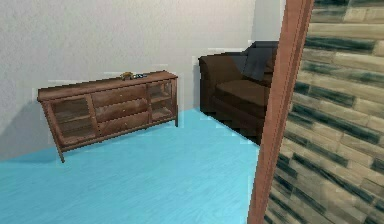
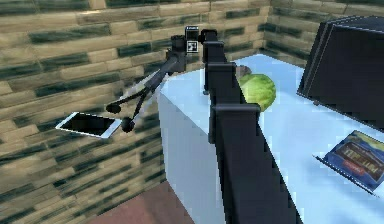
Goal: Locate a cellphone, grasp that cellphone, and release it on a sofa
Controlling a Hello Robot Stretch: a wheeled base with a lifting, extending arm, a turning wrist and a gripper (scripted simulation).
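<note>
In the forward view a dark brown sofa (image 1: 235, 90) stands against the far wall, right of the middle, with a dark cushion in its corner. A wooden sideboard (image 1: 110, 108) stands close by to its left and bears a few small things (image 1: 128, 75) too small to name. Bare turquoise floor (image 1: 150, 170) lies between the robot and both. A wooden door frame (image 1: 280, 110) and a brick wall (image 1: 345, 140) take up the right side, so the robot seems to be looking through a doorway at the place where the drop is due.

In the arm side view the arm (image 2: 235, 130) reaches out over a white table (image 2: 300, 130). The gripper (image 2: 120, 117) is past the table's edge, in front of brick wall. The cellphone (image 2: 88, 124), a flat white slab, hangs at the far end of the fingers, clear of the table and of every other surface, so the gripper holds it. How its fingers are set cannot be told from this picture. Held out in free air like this, the phone should catch on nothing as the base drives. A green round thing (image 2: 258, 90), a dark screen (image 2: 345, 60) and a flat book-like thing (image 2: 355, 158) stay on the tabletop, apart from the gripper. The grasp looks done. What is left is the trip to the sofa and the release.
</note>
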